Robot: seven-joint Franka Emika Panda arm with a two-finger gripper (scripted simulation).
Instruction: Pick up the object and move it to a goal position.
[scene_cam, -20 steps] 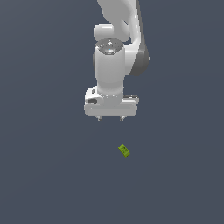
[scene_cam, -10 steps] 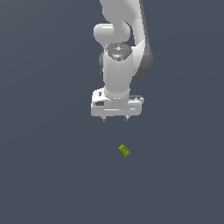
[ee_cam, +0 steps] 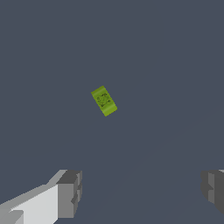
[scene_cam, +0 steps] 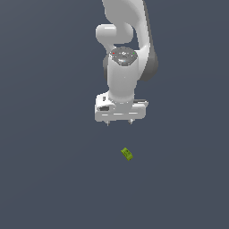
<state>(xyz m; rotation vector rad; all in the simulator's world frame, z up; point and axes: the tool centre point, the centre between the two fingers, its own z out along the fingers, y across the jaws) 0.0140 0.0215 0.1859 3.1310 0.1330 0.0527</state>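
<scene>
Block (scene_cam: 127, 154), lime-green and tiny, lying flat on the dark counter (scene_cam: 49, 179), apart from everything. Long axis set on a diagonal: in the exterior view running from upper left down to lower right. Same slant in the wrist view (ee_cam: 103, 101), with faint darker markings on the top face. Sits below the gripper (scene_cam: 119, 122) in the exterior view and slightly toward the exterior view's right of it, clear of it and untouched. Jaws released and spread wide, holding nothing; grey fingertips (ee_cam: 70, 194) well apart in the wrist view, with the block beyond the gap between them. White arm (scene_cam: 125, 53) rising above the gripper. Bare counter all round the block.
</scene>
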